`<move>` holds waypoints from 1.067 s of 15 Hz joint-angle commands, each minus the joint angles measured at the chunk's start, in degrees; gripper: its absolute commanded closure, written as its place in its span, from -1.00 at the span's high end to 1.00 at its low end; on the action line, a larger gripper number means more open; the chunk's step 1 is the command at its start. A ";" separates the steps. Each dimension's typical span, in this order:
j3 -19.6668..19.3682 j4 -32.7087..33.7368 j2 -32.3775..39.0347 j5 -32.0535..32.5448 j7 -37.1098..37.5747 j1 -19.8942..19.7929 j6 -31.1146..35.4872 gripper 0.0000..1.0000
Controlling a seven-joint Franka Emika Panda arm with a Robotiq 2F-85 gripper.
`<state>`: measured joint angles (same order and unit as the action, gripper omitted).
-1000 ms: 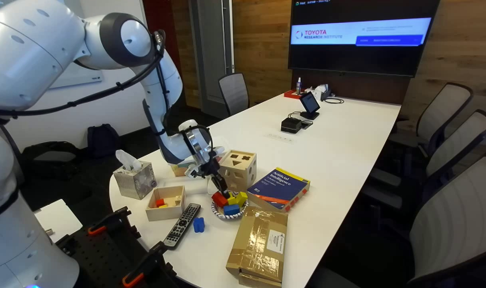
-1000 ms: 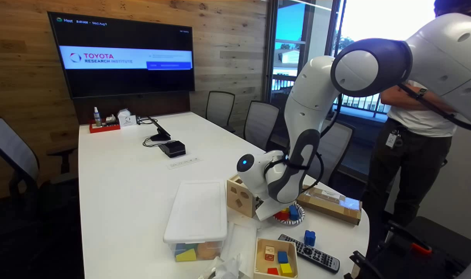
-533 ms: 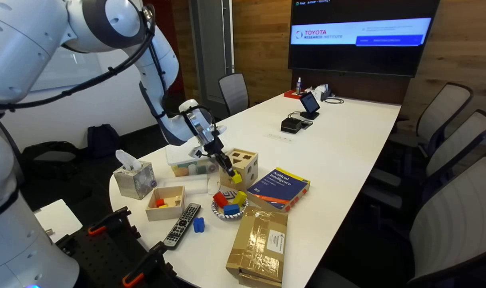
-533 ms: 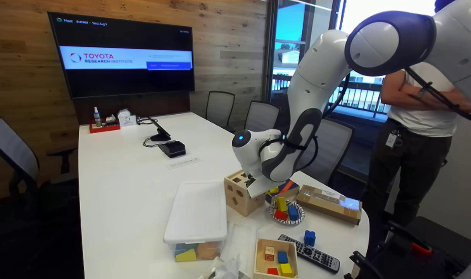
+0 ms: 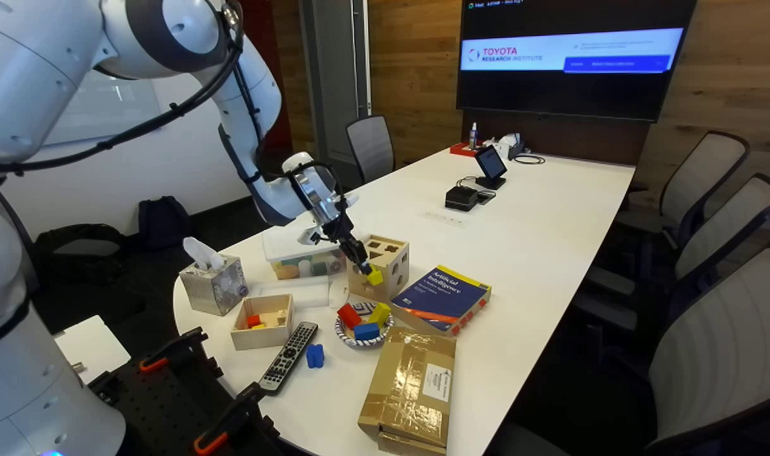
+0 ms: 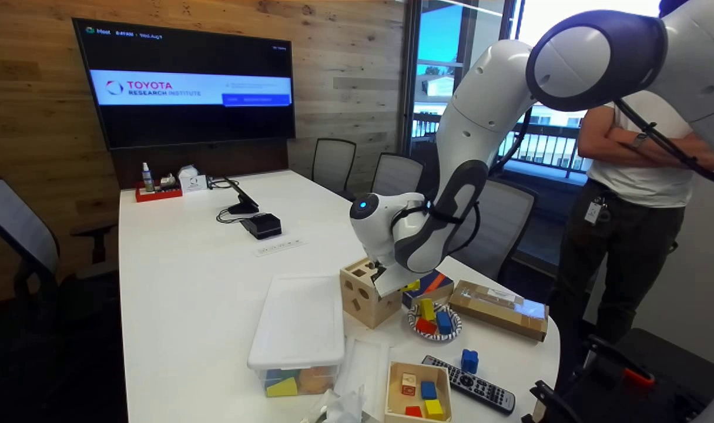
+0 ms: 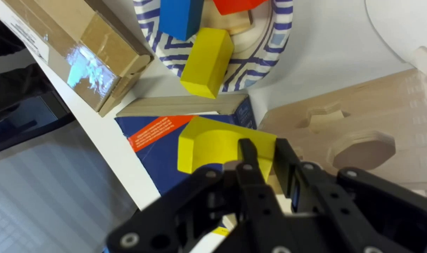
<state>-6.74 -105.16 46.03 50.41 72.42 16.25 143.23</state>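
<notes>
I can read "TOYOTA RESEARCH INSTITUTE" on the wall screen at the upper left of an exterior view, with a small "Meet" in its corner. The thick blue book, right of centre in an exterior view, is titled "Artificial Intelligence"; lower in that frame, the print on the white label of the taped cardboard box is too small for me.

The striped bowl near the lower middle holds a red block, a blue block and a yellow prism, and the wrist view shows a bare-wood piece among them. At the bottom of an exterior view, the wooden tray has a printed wooden block with a blue piece, a yellow piece and a red piece. Up and to its left, a lidded clear bin shows coloured shapes through its side.

The gripper is pinched tight on a scooped yellow block, mid-frame in the wrist view and raised above the white table. In an exterior view it hangs in front of the shape-sorting cube; I can't tell whether they touch.
</notes>
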 commanded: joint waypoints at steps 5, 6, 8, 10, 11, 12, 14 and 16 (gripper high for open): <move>0.68 0.24 -0.05 -1.09 -3.21 0.59 -3.37 -0.90; 0.58 0.08 -0.24 -0.81 -2.92 0.88 -3.30 -0.90; 0.41 0.09 -0.31 -0.33 -2.53 1.61 -3.61 -0.90; 0.51 -0.01 -0.39 -0.07 -2.61 2.34 -3.97 -0.90; 0.44 -0.20 -0.48 0.38 -2.24 3.02 -4.10 -0.90; 0.41 -0.42 -0.56 0.96 -1.99 3.70 -4.32 -0.90; 0.58 -0.53 -0.44 1.95 -1.73 4.80 -4.83 -0.90; 0.87 -0.45 -0.13 2.69 -1.64 5.72 -5.59 -0.90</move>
<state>-6.24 -104.77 47.00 51.61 70.85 20.53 140.17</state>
